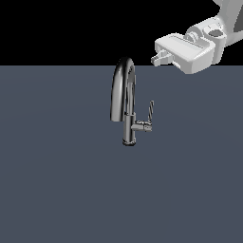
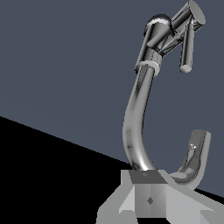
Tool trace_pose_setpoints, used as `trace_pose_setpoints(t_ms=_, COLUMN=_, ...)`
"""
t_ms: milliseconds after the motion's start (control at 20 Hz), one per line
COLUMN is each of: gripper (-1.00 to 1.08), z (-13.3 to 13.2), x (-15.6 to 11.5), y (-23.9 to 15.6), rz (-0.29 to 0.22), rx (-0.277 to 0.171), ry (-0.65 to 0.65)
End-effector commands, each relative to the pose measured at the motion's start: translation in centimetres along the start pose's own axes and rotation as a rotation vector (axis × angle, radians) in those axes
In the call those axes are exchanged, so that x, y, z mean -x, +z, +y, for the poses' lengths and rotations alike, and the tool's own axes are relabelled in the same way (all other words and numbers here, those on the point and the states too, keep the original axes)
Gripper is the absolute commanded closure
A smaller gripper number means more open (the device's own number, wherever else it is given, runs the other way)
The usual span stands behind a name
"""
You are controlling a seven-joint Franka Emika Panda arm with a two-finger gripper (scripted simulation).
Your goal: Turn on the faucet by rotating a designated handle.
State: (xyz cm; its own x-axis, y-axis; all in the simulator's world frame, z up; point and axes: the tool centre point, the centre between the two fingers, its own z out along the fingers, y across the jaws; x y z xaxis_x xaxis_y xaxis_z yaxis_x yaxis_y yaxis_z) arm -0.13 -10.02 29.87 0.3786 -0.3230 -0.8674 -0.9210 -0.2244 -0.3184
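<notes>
Claw (image 1: 157,59) above slate-grey floor (image 1: 57,190)

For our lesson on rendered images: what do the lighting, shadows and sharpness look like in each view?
Exterior view: flat, even light, no cast shadow under the faucet on the floor, a bright streak on its arched spout, black background. Wrist view: sharp, no blur; strong chrome reflections on the faucet and handle; the pincer is cropped.

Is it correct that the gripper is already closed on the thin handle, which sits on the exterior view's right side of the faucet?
No. In the exterior view the gripper hangs above the handle, well apart from it. The handle is indeed on that view's right of the faucet.
</notes>
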Motion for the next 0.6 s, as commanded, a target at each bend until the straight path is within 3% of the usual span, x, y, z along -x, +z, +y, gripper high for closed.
trace_pose_setpoints(t_ms=0, gripper=1.08, z=0.1, x=-2.1, y=0.2, rz=-0.048, rx=-0.062, ry=0.059)
trace_pose_setpoints(t_ms=300, gripper=1.08, z=1.0, x=-6.9, y=1.3, rz=-0.163, rx=-0.208, ry=0.201)
trace_pose_setpoints(t_ms=550, gripper=1.08, z=1.8, x=-9.9, y=2.5, rz=-0.239, rx=-0.305, ry=0.295)
